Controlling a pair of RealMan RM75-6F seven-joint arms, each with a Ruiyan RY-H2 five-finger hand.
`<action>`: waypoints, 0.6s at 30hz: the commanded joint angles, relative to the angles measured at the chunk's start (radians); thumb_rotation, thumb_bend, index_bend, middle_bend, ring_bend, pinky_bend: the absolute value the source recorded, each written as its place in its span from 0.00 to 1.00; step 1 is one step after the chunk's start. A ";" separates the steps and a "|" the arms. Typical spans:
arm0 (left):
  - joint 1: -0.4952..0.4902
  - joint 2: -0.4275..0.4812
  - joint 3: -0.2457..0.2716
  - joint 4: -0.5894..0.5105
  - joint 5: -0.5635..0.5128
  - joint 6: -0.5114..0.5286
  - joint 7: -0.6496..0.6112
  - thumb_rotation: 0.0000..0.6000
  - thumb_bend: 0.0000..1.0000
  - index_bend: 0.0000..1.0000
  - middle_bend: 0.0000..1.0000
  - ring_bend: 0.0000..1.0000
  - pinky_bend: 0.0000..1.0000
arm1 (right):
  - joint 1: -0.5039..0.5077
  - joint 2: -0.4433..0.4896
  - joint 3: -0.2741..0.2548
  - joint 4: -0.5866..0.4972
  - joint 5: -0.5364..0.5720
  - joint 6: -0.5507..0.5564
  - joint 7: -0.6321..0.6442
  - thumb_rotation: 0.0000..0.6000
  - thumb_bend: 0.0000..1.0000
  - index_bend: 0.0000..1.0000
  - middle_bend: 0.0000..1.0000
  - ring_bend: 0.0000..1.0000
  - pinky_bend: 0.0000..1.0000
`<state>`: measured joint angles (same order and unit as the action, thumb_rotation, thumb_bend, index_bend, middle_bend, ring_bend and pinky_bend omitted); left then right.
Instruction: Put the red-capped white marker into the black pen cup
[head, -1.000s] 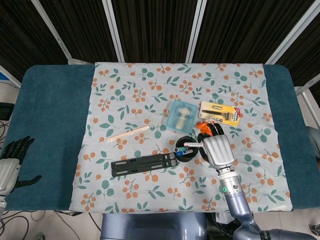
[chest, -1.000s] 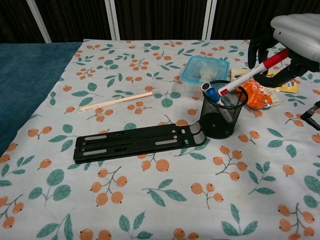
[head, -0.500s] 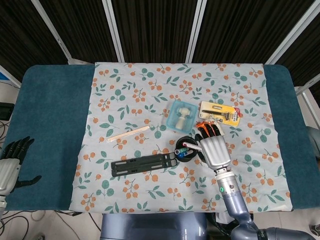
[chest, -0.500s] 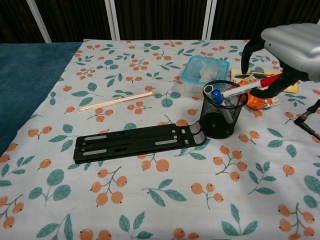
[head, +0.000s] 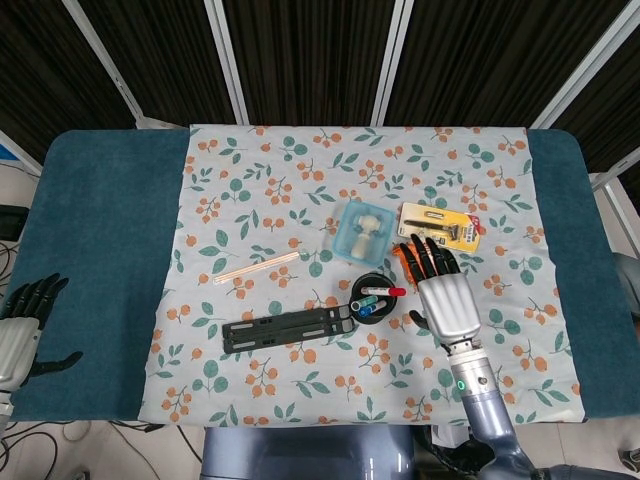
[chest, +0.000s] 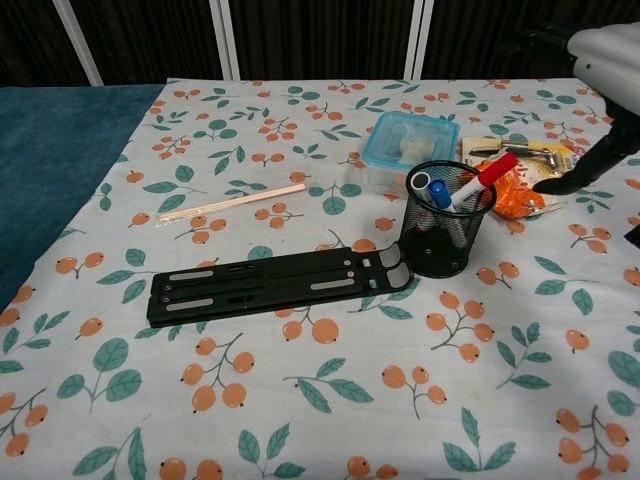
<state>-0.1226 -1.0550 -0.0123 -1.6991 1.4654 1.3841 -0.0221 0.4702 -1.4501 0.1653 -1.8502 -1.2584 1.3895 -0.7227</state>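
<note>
1. One relation governs what comes next: the red-capped white marker (chest: 478, 183) stands inside the black pen cup (chest: 446, 232), and the right hand (head: 444, 299) is just beside the cup on its right, apart from both.
2. The marker leans, its long axis tilted with the red cap up and toward the right hand, resting against the cup's rim; its lower end is hidden behind the mesh (a blue-capped pen shares the cup).
3. The right hand's fingers (head: 428, 254) are spread and hold nothing; in the head view they stretch over the orange packet (chest: 518, 189) behind the cup.
4. The left hand (head: 22, 325) sits at the counter's (head: 100, 200) far left edge, well apart from the cup. Its fingers look loosely apart and empty, though they are small in the head view.
5. The right hand is by far the nearer, yet I judge the placing done, so the move it needs is a clean retreat away from the leaning cap, lest a finger catch it and tip the cup.
</note>
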 joint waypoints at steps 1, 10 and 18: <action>0.000 0.000 0.000 0.001 0.002 0.002 0.001 1.00 0.03 0.00 0.00 0.00 0.00 | -0.031 0.043 -0.024 -0.007 -0.035 0.026 0.039 1.00 0.12 0.00 0.00 0.03 0.17; 0.004 -0.008 0.003 0.012 0.022 0.018 0.004 1.00 0.03 0.00 0.00 0.00 0.00 | -0.210 0.224 -0.170 0.093 -0.225 0.187 0.266 1.00 0.10 0.00 0.00 0.00 0.17; 0.011 -0.016 0.008 0.023 0.052 0.045 0.012 1.00 0.02 0.00 0.00 0.00 0.00 | -0.313 0.275 -0.246 0.204 -0.276 0.231 0.442 1.00 0.09 0.00 0.00 0.00 0.17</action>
<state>-0.1129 -1.0698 -0.0050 -1.6769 1.5159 1.4280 -0.0113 0.1783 -1.1898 -0.0638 -1.6645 -1.5226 1.6116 -0.3056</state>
